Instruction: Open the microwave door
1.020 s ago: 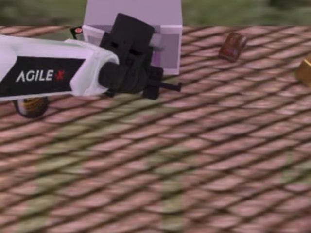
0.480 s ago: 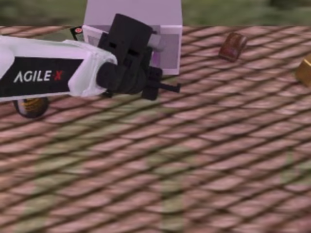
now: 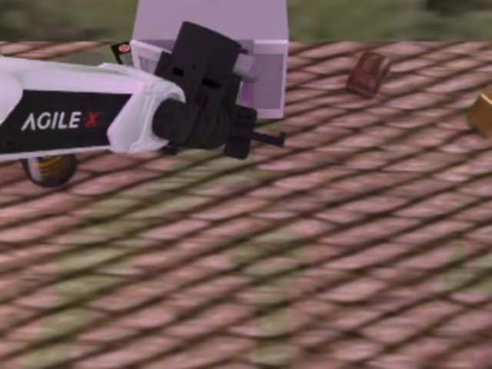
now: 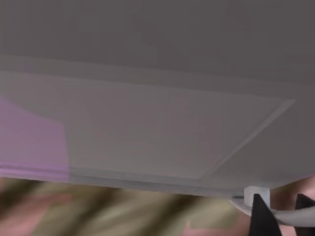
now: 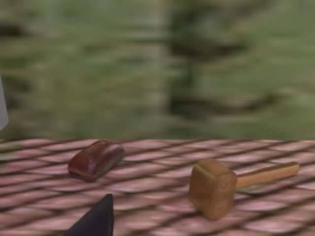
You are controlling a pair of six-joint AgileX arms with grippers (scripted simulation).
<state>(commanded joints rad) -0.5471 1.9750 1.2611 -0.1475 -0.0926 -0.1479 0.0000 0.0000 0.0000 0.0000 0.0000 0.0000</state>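
Note:
The pale lavender microwave (image 3: 211,19) stands at the table's far edge, left of centre. My left arm reaches in from the left, and its black wrist (image 3: 201,73) covers the microwave's front. In the left wrist view the microwave door (image 4: 162,128) with its greyish window fills the frame, swung a little out, with purple interior (image 4: 29,142) showing beside it. My left gripper (image 4: 283,219) is shut on the door's silver handle (image 4: 244,203), one black fingertip on each side. Only one black fingertip (image 5: 98,216) of my right gripper shows; that arm is outside the top view.
A brown rounded block (image 3: 367,73) lies right of the microwave, also the brown block (image 5: 96,160) in the right wrist view. A wooden mallet (image 5: 216,187) lies at the far right edge (image 3: 483,111). A round dark object (image 3: 50,167) sits under my left arm.
My left wrist has shifted slightly to the left while staying on the handle. Nothing else has moved.

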